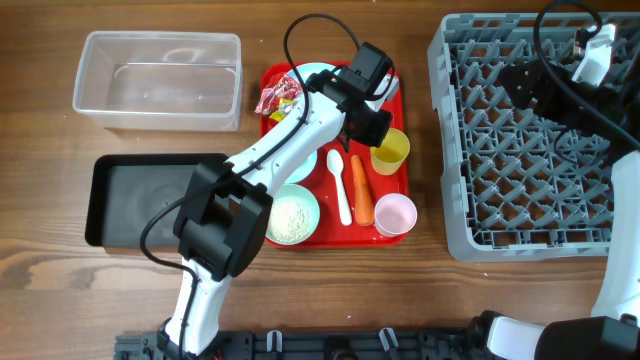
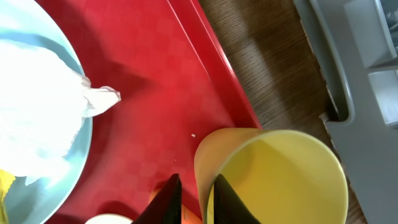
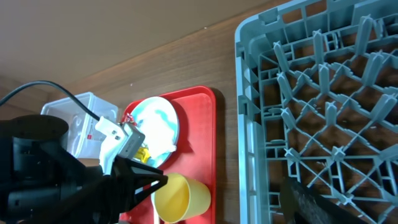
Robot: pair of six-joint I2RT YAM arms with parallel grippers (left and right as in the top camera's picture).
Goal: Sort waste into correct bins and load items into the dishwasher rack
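Yellow cup (image 2: 280, 180): fills the lower right of the left wrist view. Stands upright, mouth up, at the right edge of the red tray (image 2: 168, 93).
Left gripper (image 2: 196, 183): jaws drawn narrow across the cup's wall, one finger inside the mouth, one outside. It appears to pinch the rim. The cup's base looks to rest on the tray.
Neighbours on tray: plate (image 2: 68, 168) carrying crumpled paper (image 2: 96, 99). Carrot (image 1: 362, 190), spoon (image 1: 340, 192) and pink cup (image 1: 395, 213) lie near the yellow cup.
Dishwasher rack (image 1: 447, 200): right of the red tray and near it. No dishes visible among the pegs that show.
Right gripper (image 1: 522, 88): hovers over the rack. Its jaws are wide open, and nothing is seen in it.
Bins: clear tub (image 1: 90, 70) and black tray (image 1: 110, 200), left of the red tray, well apart from the cup.
Step in hand: judged as grasping the cup for loading.
Next move: calls for a straight lift clear of the tray lip, then travel right to the rack, then seating the cup among the pegs. A thin rim grip may let the cup swing.
Progress: judged early, as waste and the other dishes lie on the tray.
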